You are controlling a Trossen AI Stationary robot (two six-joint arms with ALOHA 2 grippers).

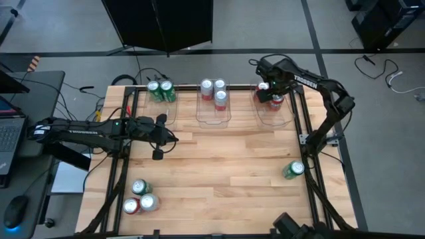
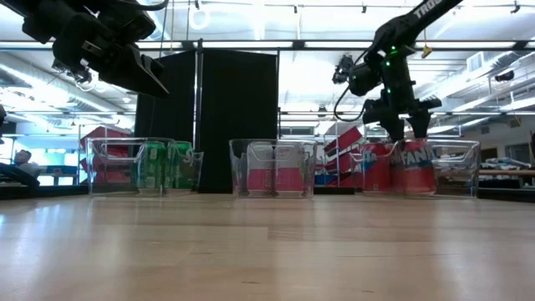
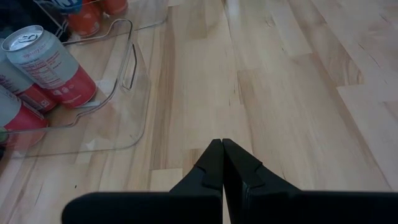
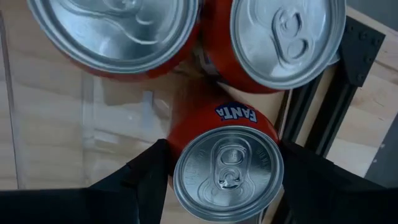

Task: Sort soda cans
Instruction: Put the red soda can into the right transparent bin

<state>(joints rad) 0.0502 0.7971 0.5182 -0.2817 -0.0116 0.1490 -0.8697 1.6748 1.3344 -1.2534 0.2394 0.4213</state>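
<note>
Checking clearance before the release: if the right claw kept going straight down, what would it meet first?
Likely the floor of the right bin, under the red can held by the right claw; depth is unclear.

Workshop room around a light wooden table (image 1: 219, 166)

Grey floor (image 1: 265, 26) surrounds it; a black screen (image 2: 217, 117) stands behind the table, a laptop desk (image 1: 26, 99) beside it, ceiling strip lights (image 2: 276, 46) above.

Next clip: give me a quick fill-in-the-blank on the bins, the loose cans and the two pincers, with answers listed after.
1. The right pincer grips a ___ can over the right bin.
2. The middle bin holds ___ silver-white cans.
3. The left pincer hangs over bare wood with its jaws ___.
4. A lone ___ can lies near the table's right edge.

Answers: red; three; shut; green
</note>
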